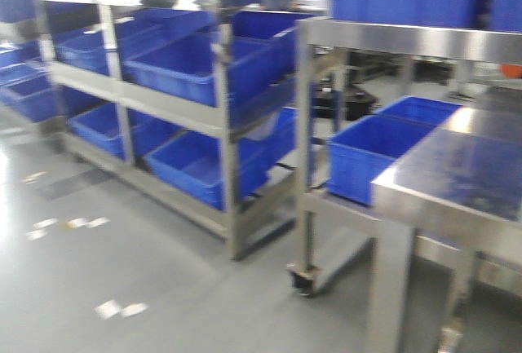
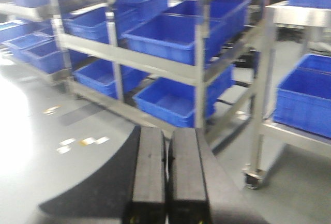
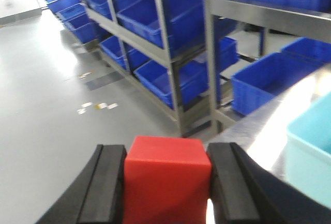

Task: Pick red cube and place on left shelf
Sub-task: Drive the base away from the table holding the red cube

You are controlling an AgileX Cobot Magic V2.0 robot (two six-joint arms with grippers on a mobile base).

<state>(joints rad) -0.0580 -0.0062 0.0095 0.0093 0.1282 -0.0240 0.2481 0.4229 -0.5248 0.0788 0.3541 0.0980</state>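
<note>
Red cube [image 3: 166, 185] pinched in right hand [image 3: 165, 154], above floor [image 3: 46, 74].

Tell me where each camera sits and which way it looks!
Front view: on the robot's front, facing forward over the floor to the steel rack of blue crates, steel table at right; no robot parts show.
Left wrist: on the left arm, looking along the left jaws, shut and empty, toward that rack.
Right wrist: on the right arm, looking past the right jaws, shut on the red cube, toward the rack.
Shared: all three see the same rack.
</note>
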